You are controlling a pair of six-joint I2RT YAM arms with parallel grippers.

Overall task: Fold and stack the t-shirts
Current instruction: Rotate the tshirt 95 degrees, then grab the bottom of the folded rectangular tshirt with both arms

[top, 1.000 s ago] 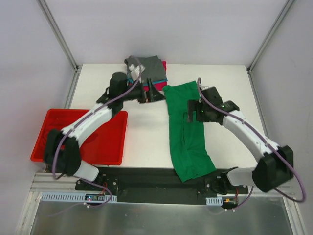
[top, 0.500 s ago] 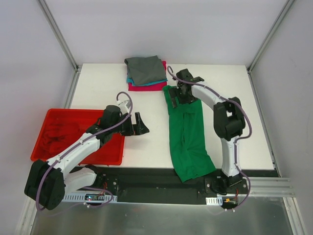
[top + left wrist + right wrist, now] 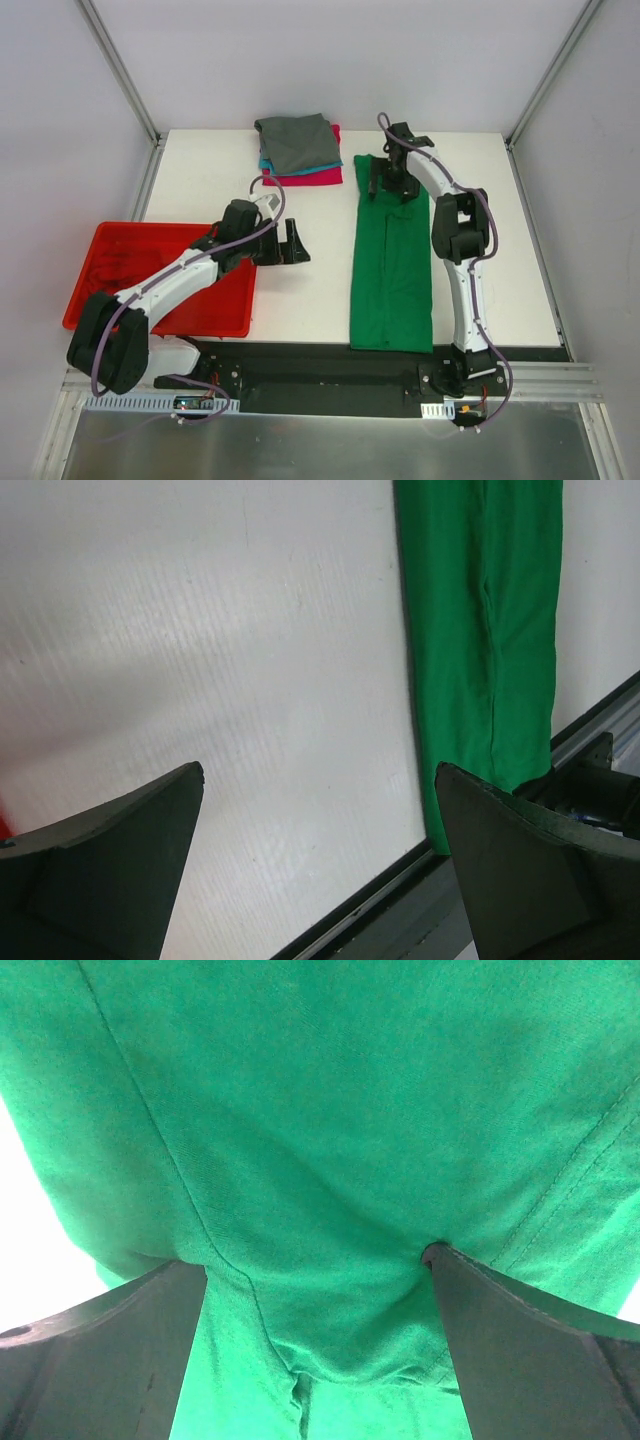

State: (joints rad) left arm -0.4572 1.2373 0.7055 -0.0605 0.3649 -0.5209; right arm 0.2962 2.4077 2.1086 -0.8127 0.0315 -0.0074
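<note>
The red bin (image 3: 110, 270) stands at the left, out of the way. The left gripper (image 3: 296, 243) hangs spread and empty over the table (image 3: 200, 190). The folded stack (image 3: 298, 148) lies far, just left of the green t-shirt (image 3: 392, 265), a long strip running near to far. The right gripper (image 3: 389, 180) sits on the shirt's far end, fingers spread. I judge the crosswise fold comes next: pinch one end and carry it over.

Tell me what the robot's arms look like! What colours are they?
The left arm and right arm are white tubes joined by chunky black joints. A thin purple cable loops along each one. The left gripper and right gripper are black, each with two dark, wedge-shaped fingers.
</note>
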